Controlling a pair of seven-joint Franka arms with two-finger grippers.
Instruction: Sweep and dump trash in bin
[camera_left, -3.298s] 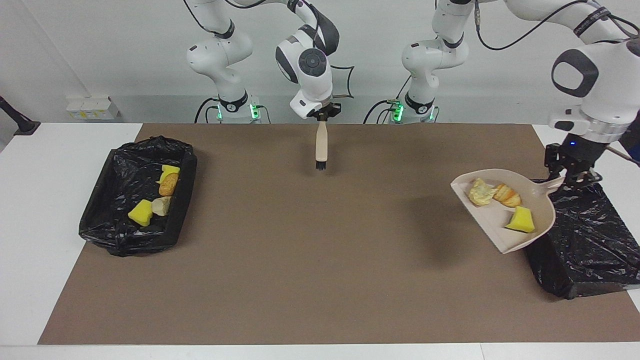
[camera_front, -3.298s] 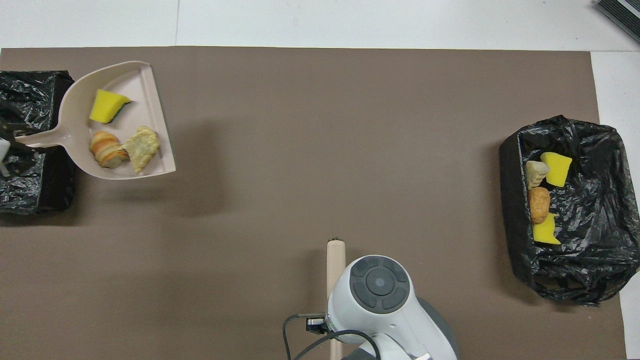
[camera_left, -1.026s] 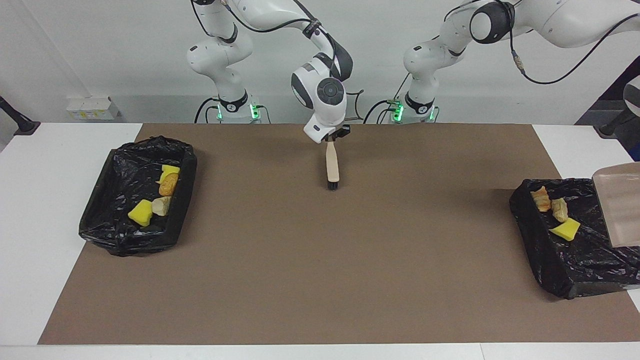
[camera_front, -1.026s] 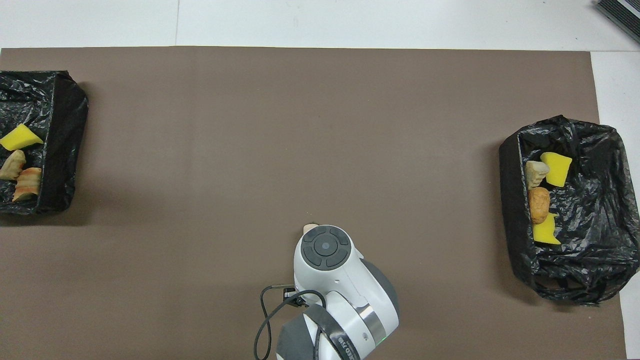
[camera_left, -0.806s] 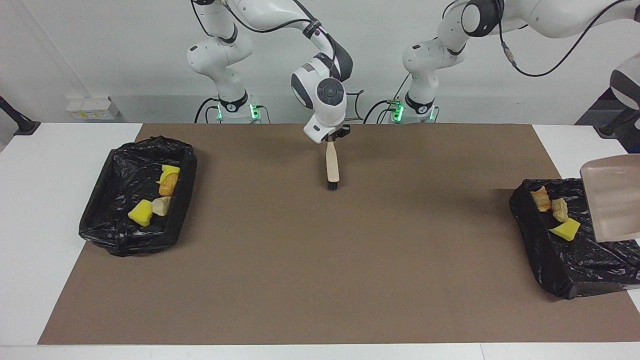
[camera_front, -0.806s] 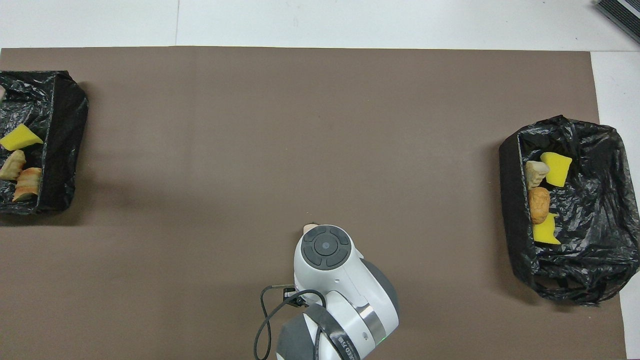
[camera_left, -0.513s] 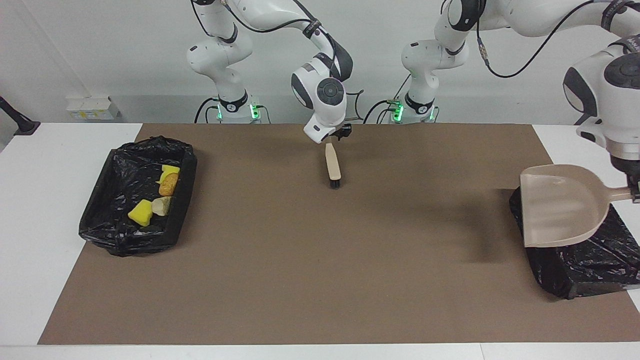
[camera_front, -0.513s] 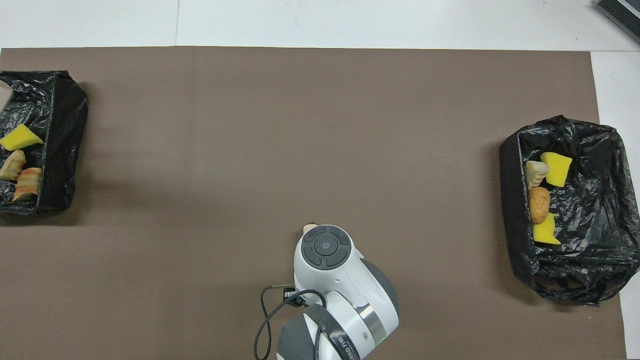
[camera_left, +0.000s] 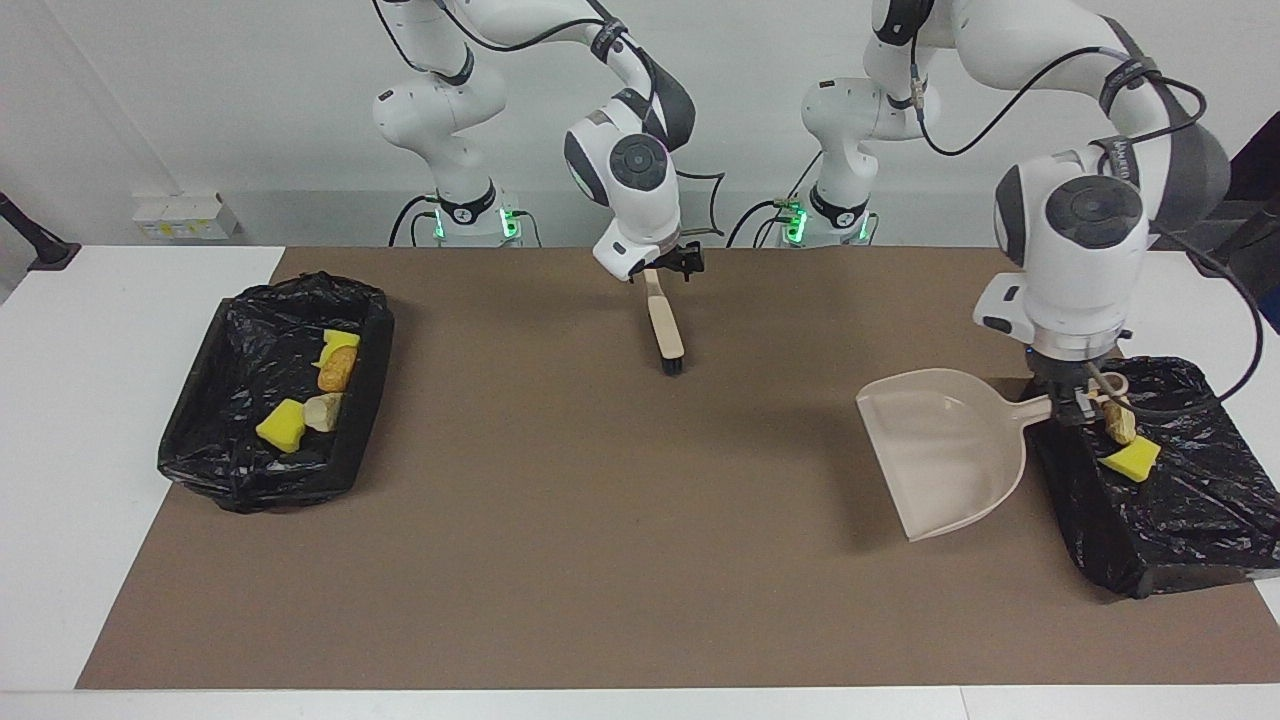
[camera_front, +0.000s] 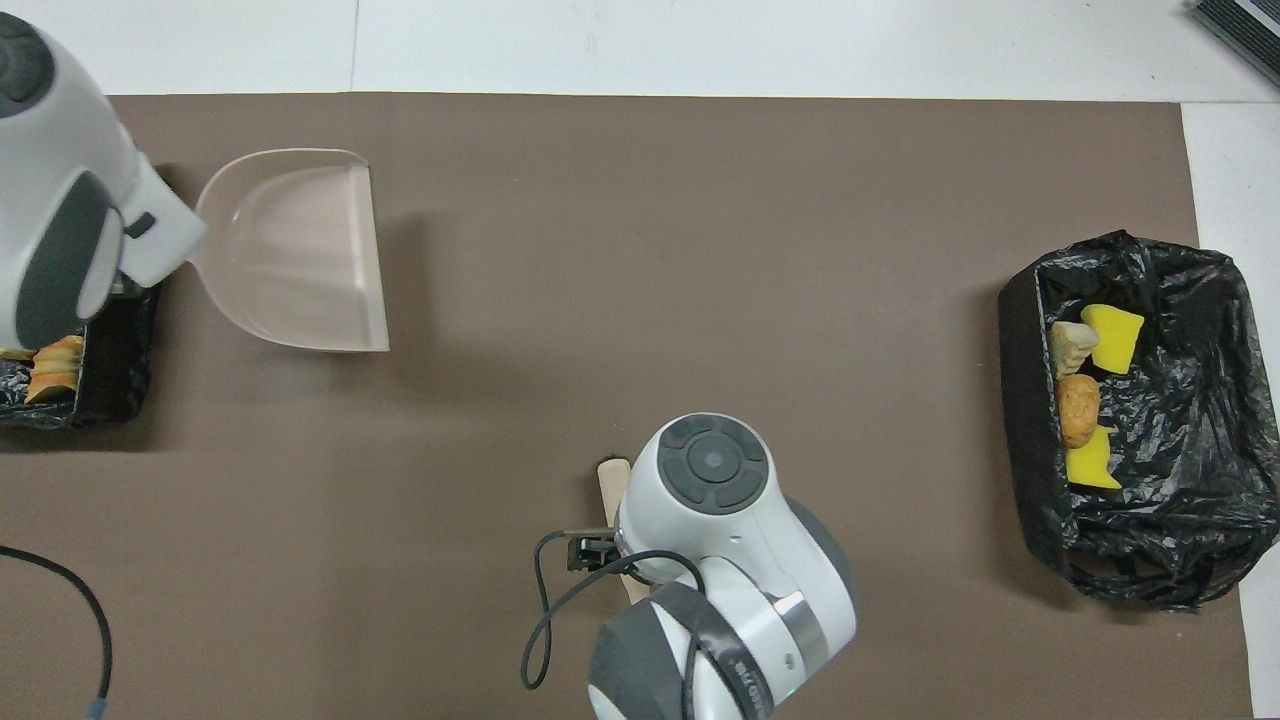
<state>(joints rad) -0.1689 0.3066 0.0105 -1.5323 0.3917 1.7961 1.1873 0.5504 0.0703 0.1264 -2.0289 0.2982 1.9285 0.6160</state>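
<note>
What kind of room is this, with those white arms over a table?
Likely a robotics lab: two robot arms are mounted at a table with a brown mat, practising cleanup with a dustpan, brush and a bag-lined bin.

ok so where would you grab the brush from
Grip the brush by the beige handle end nearer the robots, coming straight down from above. It appears to lie along the mat with the black bristles pointing away from the robots, and the right gripper is over that handle end.
</note>
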